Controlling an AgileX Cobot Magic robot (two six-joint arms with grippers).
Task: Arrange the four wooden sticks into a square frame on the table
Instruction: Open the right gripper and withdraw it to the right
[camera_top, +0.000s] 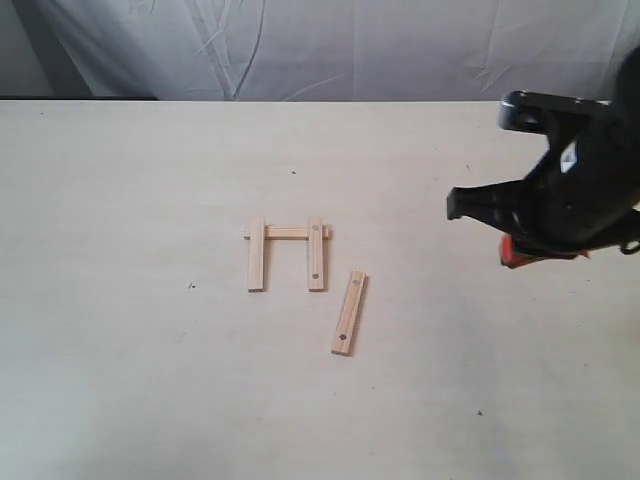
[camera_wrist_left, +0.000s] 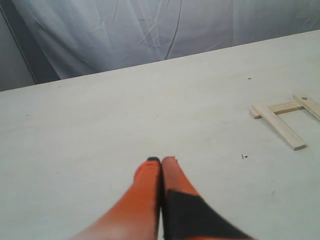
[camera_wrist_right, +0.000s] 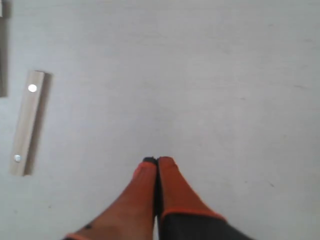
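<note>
Three pale wooden sticks form a three-sided shape at the table's middle: a plain left stick (camera_top: 257, 254), a thin top stick (camera_top: 288, 232), and a right stick (camera_top: 316, 253) with dark holes. The side towards the near edge stays open. The fourth stick (camera_top: 348, 312), also with holes, lies loose and slanted to the lower right; it shows in the right wrist view (camera_wrist_right: 27, 122). My right gripper (camera_wrist_right: 157, 161) is shut and empty, hovering right of the loose stick (camera_top: 513, 252). My left gripper (camera_wrist_left: 161, 160) is shut and empty, far from the partial frame (camera_wrist_left: 281, 117).
The cream table (camera_top: 140, 350) spreads wide on all sides of the sticks. A white cloth backdrop (camera_top: 330, 45) hangs behind its far edge. The black right arm (camera_top: 570, 190) stands over the table's right side.
</note>
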